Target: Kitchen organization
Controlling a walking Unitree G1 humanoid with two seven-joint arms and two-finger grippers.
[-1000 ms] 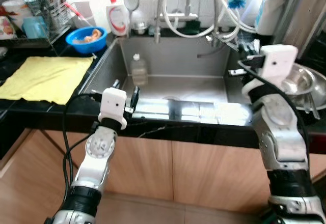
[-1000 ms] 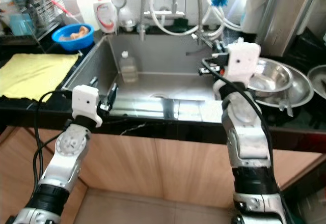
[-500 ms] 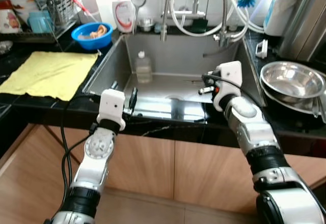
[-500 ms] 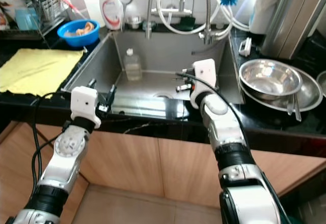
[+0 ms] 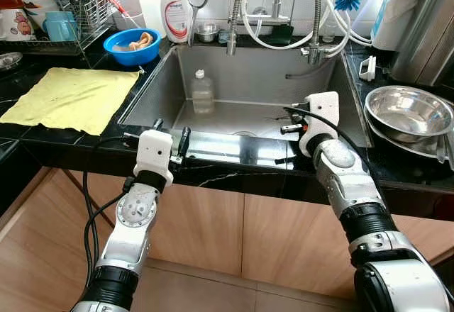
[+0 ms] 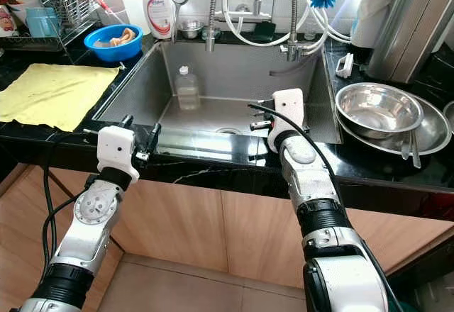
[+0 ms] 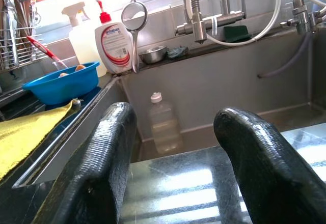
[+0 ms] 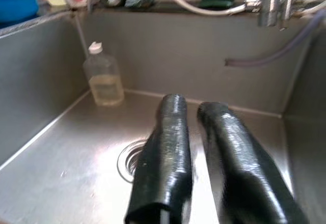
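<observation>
The right gripper (image 6: 257,123) is reaching over the front edge of the sink (image 5: 323,96), and its two black fingers (image 8: 168,147) are sitting close together with only a thin gap, holding nothing. The left gripper (image 5: 170,145) is resting at the front edge of the dark surface (image 5: 227,177), and its fingers (image 7: 109,152) are spread wide apart, also holding nothing. Down in the sink, a small clear bottle (image 5: 202,93) with a white cap is standing upright against the back wall, well apart from both grippers. It looks like the thing to tidy up next, but that is only a guess. If the right fingers are going for it while they are this close together, they could bump the bottle and knock it over, because it looks light and the sink floor looks smooth. The hoses (image 5: 284,39) hanging from the tap are dangling above the sink, so an arm going in could catch on them. On the right, the shiny metal bowls (image 5: 408,113) are sitting near the right arm, and a swing of the elbow could push them. Farther off to the left, a yellow cloth (image 5: 67,99) is lying flat and a blue bowl (image 5: 131,45) is sitting behind it.
</observation>
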